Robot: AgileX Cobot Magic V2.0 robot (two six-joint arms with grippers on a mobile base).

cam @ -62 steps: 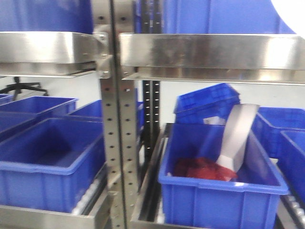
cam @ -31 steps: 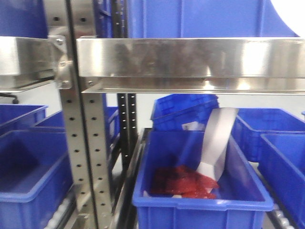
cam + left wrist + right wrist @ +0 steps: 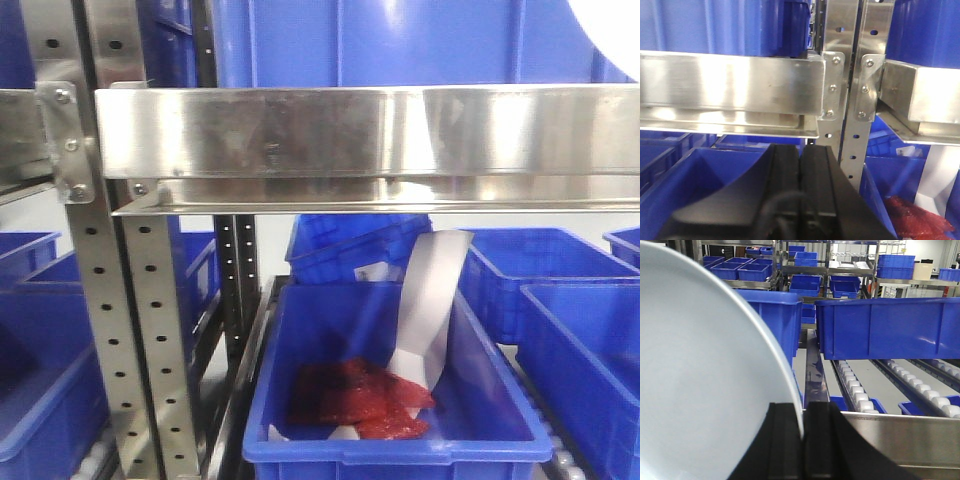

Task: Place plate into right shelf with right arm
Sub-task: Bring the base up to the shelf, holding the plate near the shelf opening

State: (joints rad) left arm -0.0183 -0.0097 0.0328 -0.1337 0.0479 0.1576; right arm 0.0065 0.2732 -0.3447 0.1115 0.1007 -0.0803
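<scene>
My right gripper (image 3: 802,425) is shut on the rim of the plate (image 3: 705,390), a glossy white round plate that fills the left half of the right wrist view and stands on edge. A corner of the plate shows at the top right of the front view (image 3: 612,25). The right shelf (image 3: 380,145) is a steel rack with a shiny rail, perforated uprights and blue bins; its rail and rollers lie just ahead of the gripper (image 3: 900,432). My left gripper (image 3: 800,170) is shut and empty below a rail by an upright (image 3: 845,85).
A blue bin (image 3: 400,400) on the lower level holds red material and a white paper strip (image 3: 430,300). More blue bins stand beside it (image 3: 575,330). On the upper level, blue bins (image 3: 885,327) sit on white rollers (image 3: 855,390).
The front view has shifted right: the perforated upright and the bin with the red material slid left in frame, and the rail now spans the view.
</scene>
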